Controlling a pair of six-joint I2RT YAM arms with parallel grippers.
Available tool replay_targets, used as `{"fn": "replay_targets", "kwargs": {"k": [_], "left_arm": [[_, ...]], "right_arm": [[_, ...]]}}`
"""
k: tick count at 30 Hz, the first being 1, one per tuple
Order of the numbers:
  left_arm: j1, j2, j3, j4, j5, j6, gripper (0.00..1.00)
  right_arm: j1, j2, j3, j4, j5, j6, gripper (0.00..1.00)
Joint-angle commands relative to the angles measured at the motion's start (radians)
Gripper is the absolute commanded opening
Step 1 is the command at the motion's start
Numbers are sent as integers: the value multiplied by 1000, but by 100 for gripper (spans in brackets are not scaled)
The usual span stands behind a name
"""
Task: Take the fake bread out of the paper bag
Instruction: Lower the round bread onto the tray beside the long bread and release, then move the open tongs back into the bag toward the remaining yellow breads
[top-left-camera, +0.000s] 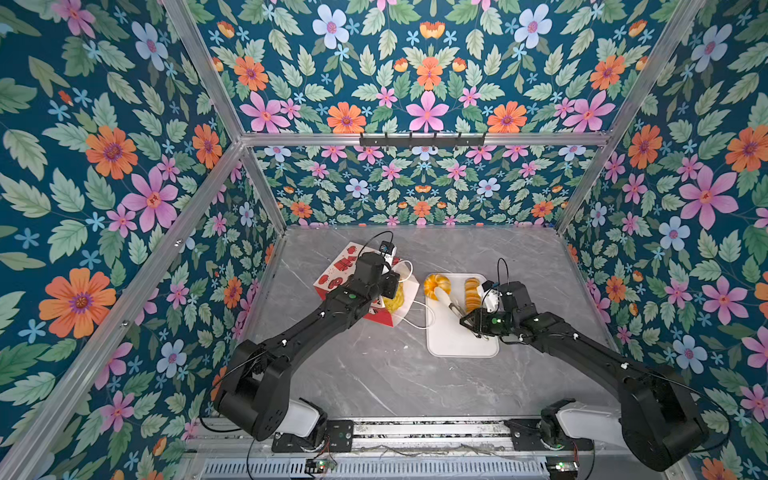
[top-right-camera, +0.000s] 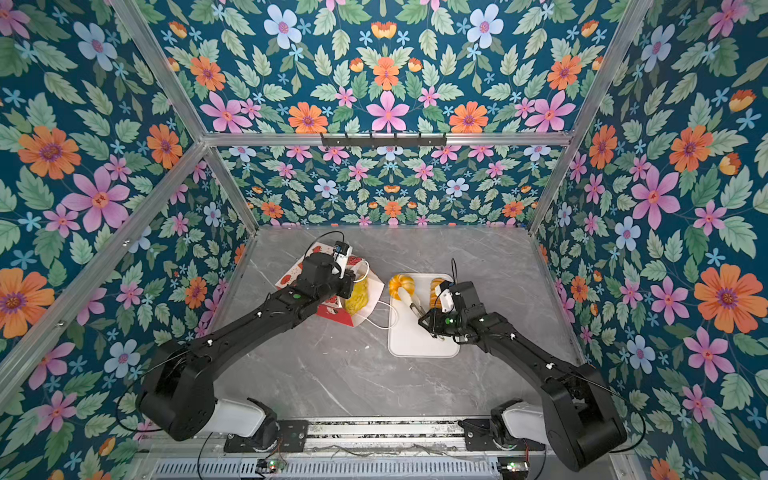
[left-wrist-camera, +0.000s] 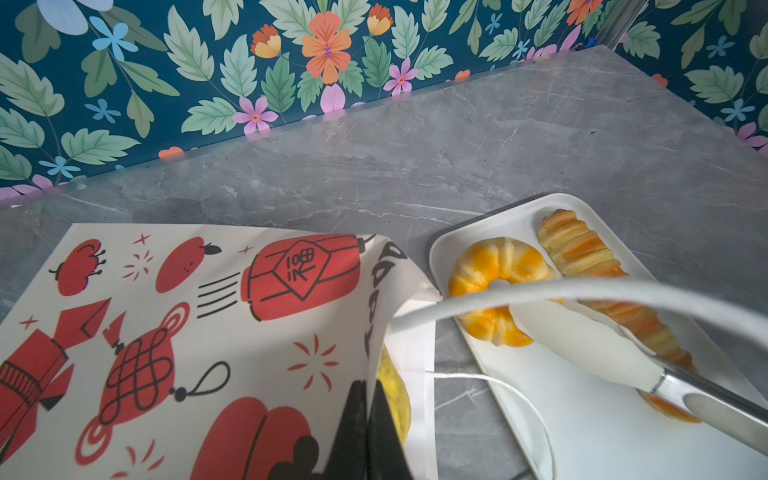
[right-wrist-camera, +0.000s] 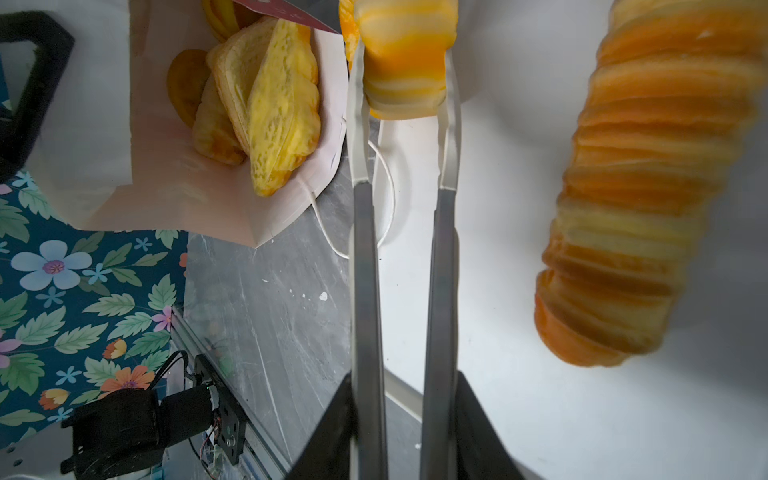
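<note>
The rim of the paper bag (left-wrist-camera: 166, 332) is pinched by the left gripper (left-wrist-camera: 368, 388), whose jaws are closed tight on the paper. The bag's mouth is turned toward the white tray (top-left-camera: 457, 345) just beside it. A flaky pastry (right-wrist-camera: 278, 104) and other bread are seen inside the mouth. Metal tongs (right-wrist-camera: 361, 270) are squeezed by the right gripper (right-wrist-camera: 401, 399) at a narrow opening. A fluted ring bun (right-wrist-camera: 405, 62) is clamped in their tips at the tray's far corner. A twisted loaf (right-wrist-camera: 636, 187) is laid on the tray alongside.
</note>
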Motion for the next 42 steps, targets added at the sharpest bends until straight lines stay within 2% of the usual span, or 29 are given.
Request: {"fn": "replay_targets", "kwargs": {"k": [1, 15, 30, 34, 37, 42], "left_arm": [[1, -1, -4, 32, 10, -9, 0], [1, 9, -7, 40, 13, -12, 0], [0, 10, 6, 35, 11, -10, 0], [1, 4, 14, 24, 5, -2, 0], [1, 3, 20, 18, -1, 4, 0], [1, 9, 28, 10, 0, 6, 0]], "right_arm": [[-4, 4, 6, -18, 34, 6, 33], [-13, -16, -7, -102, 113, 34, 41], [-25, -204, -4, -169, 145, -7, 44], [-23, -277, -1, -190, 93, -37, 43], [18, -276, 30, -198, 55, -61, 43], [178, -153, 116, -165, 53, -85, 43]]}}
